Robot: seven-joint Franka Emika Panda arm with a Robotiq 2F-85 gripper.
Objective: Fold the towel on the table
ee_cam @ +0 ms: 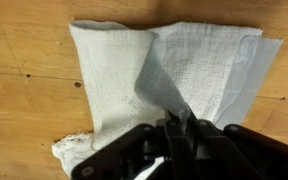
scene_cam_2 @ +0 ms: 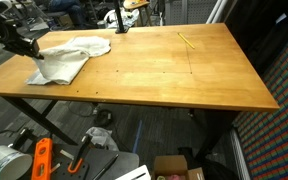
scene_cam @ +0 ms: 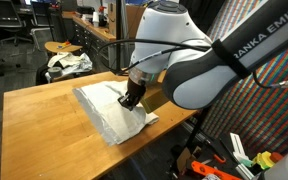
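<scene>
Your black two-fingered gripper (ee_cam: 179, 128) fills the bottom of the wrist view, jaws clenched on a raised fold of the soft off-white rectangular towel (ee_cam: 109, 85). A grey-shaded flap of the cloth rises from the middle of the towel into the pinch. The rest of the fabric lies spread and slightly creased on the large light-brown wooden butcher-block table (ee_cam: 24, 60), and a frayed corner shows near the lower left of that view.

In an exterior view, the bulky white and black robot arm (scene_cam: 184, 60) leans over the table (scene_cam: 44, 120) and the gripper (scene_cam: 132, 98) holds up a fold of the towel (scene_cam: 109, 118). The towel sits close to the table edge on the robot's side, near a corner. Beyond the far edge, a white-and-dark patterned fabric bundle (scene_cam: 69, 64) rests in front of a small round wooden stool (scene_cam: 56, 47).

In an exterior view from across the table (scene_cam_2: 174, 75), the towel (scene_cam_2: 69, 60) lies rumpled at one end, by the far corner, with the gripper (scene_cam_2: 29, 47) on its outer side. A thin yellow stick (scene_cam_2: 187, 40) lies near the far edge, well apart from the towel.
</scene>
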